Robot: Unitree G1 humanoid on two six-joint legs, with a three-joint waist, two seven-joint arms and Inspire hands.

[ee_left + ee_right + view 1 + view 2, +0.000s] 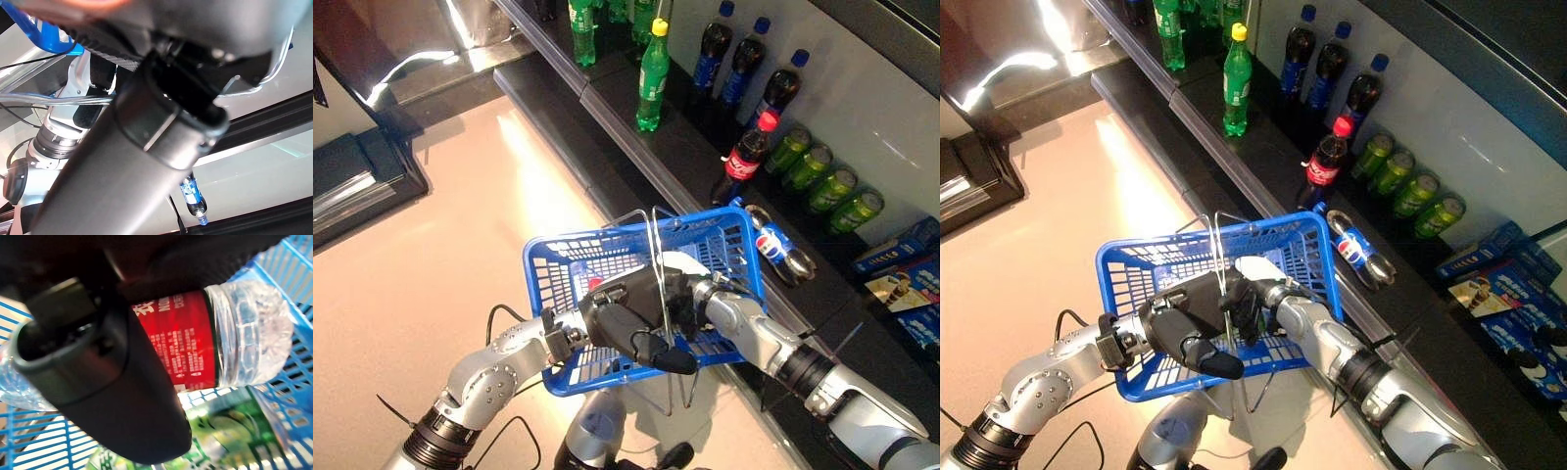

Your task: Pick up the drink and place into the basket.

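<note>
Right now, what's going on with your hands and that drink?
Right hand gripping water bottle inside blue basket. Left hand holding basket handle. Green-labelled drink beneath.

Green bottle (653, 75) upright on dark shelf (636, 147), green cans (822, 178) in a row

Clear bottle (230, 340) with red label, lying sideways inside blue basket (554, 279) (mesh walls, wire handles (661, 245) upright), above a green-labelled drink (230, 435) on the basket floor. Clasped in right hand (98, 377). Basket held up off the floor by left hand (622, 323).
</note>
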